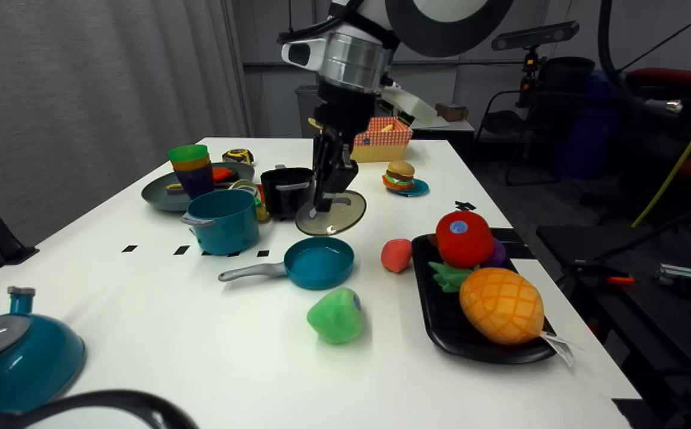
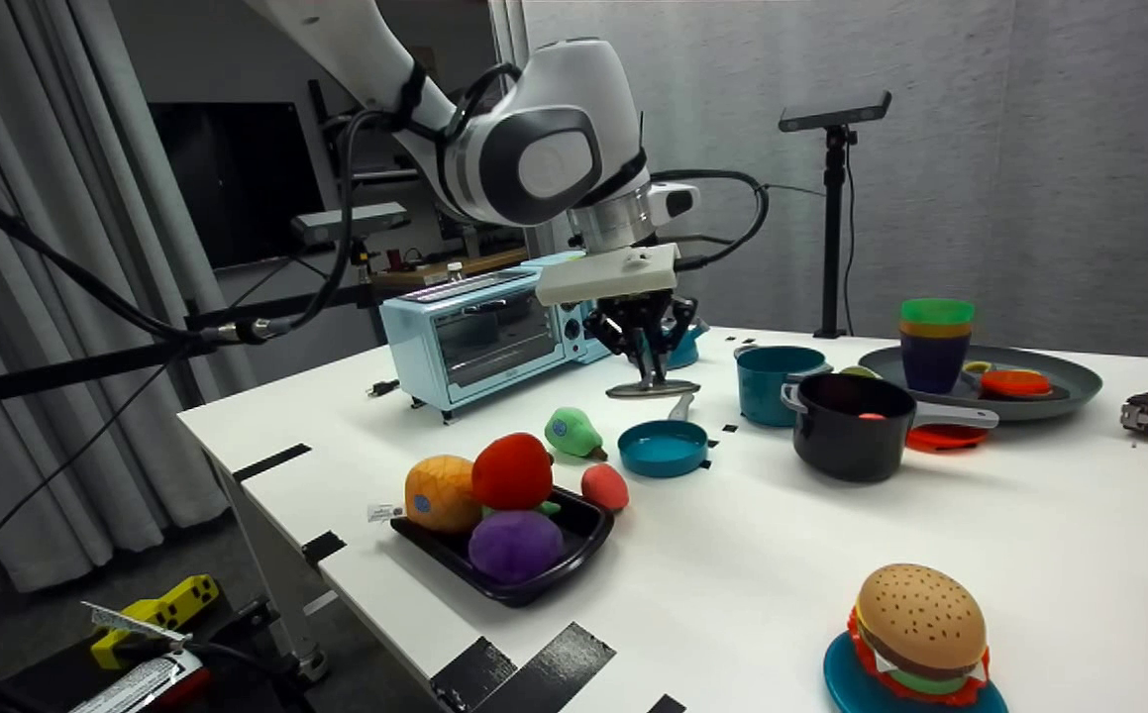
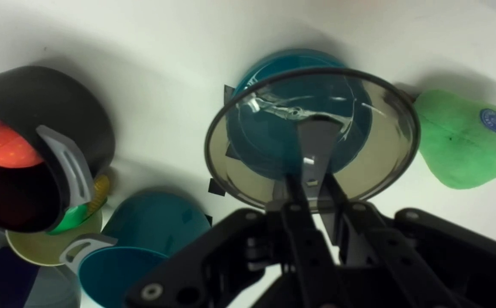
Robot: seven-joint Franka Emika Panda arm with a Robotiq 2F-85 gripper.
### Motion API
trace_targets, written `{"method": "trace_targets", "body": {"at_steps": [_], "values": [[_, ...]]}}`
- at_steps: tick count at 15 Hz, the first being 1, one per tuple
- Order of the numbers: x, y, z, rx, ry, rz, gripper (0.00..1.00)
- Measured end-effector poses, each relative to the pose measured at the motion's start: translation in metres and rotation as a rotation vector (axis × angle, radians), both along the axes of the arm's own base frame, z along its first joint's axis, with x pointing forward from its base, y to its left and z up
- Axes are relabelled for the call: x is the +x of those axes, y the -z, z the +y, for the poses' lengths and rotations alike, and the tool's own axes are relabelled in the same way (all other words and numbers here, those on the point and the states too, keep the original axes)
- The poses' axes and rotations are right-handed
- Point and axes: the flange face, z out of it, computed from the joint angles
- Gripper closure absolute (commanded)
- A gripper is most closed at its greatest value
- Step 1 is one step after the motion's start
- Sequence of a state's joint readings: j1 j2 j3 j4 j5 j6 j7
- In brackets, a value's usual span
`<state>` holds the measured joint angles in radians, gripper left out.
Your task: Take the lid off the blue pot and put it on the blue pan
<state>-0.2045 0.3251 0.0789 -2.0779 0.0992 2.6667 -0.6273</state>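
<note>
My gripper (image 1: 324, 205) is shut on the handle of the round glass lid (image 1: 348, 211) and holds it in the air. The lid also shows in an exterior view (image 2: 653, 390), almost edge-on, and in the wrist view (image 3: 378, 171). The blue pan (image 1: 319, 262) sits on the table below, its grey handle pointing toward the kettle side. In the wrist view the lid overlaps most of the pan (image 3: 290, 57), which shows through the glass. The blue pot (image 1: 229, 232) stands uncovered beside the pan; it also shows in an exterior view (image 2: 764, 391) and the wrist view (image 3: 158, 226).
A black pot (image 2: 856, 431) stands beside the blue pot. A green toy pear (image 1: 336, 316) and a red toy strawberry (image 1: 396, 255) lie near the pan. A black tray (image 1: 440, 333) holds toy fruit. A teal kettle (image 1: 47, 351) and a toaster oven (image 2: 494, 347) stand farther off.
</note>
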Motion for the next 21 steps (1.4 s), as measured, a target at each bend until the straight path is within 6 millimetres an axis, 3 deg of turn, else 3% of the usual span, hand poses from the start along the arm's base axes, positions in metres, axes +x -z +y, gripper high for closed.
{"method": "trace_targets", "body": {"at_steps": [9,21], "values": [[-0.0003,0.0,-0.0017,-0.003,-0.04,-0.004,0.03],[-0.0002,-0.0005,-0.0037,-0.004,-0.036,-0.008,0.0]]}}
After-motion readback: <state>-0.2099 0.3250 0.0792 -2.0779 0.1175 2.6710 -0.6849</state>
